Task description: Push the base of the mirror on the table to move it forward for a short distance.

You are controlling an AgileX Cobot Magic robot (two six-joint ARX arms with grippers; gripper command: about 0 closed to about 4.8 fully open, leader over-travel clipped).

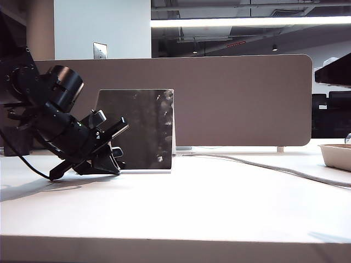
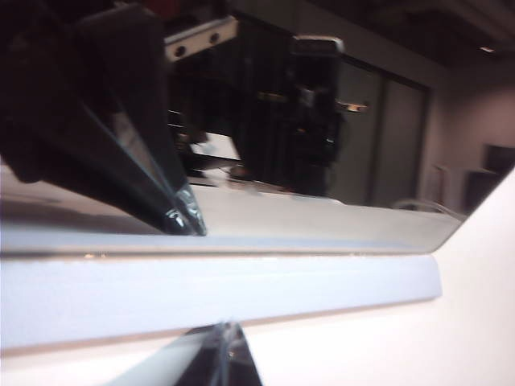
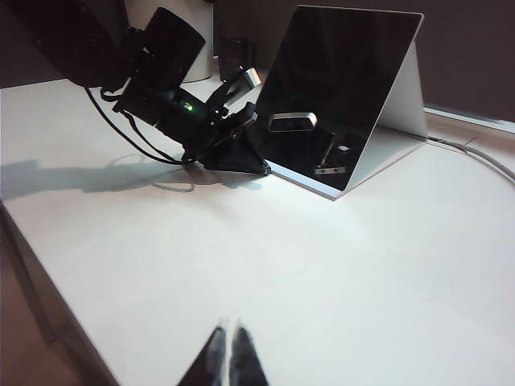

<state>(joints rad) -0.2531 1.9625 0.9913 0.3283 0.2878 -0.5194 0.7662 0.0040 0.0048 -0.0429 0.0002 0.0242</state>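
The mirror (image 1: pixel 137 129), a dark glossy square, leans on a white stand on the table (image 1: pixel 208 203). Its base (image 1: pixel 147 171) is a thin white slab along the bottom edge. My left gripper (image 1: pixel 116 163) is tilted low at the mirror's left front corner. In the left wrist view the left gripper (image 2: pixel 228 330) is shut, tips against the front of the base (image 2: pixel 241 289), and the mirror (image 2: pixel 322 217) reflects the arm. From the right wrist camera, the mirror (image 3: pixel 338 88) is far off and the left gripper (image 3: pixel 259 166) touches its base (image 3: pixel 310 183). My right gripper (image 3: pixel 228 331) is shut and holds nothing, above the table (image 3: pixel 322 273).
A broad grey-brown divider (image 1: pixel 241 98) stands behind the mirror. A grey cable (image 1: pixel 263 164) runs from behind the mirror to the right. A white tray (image 1: pixel 335 156) sits at the far right. The table's front edge (image 1: pixel 175 241) is near the camera.
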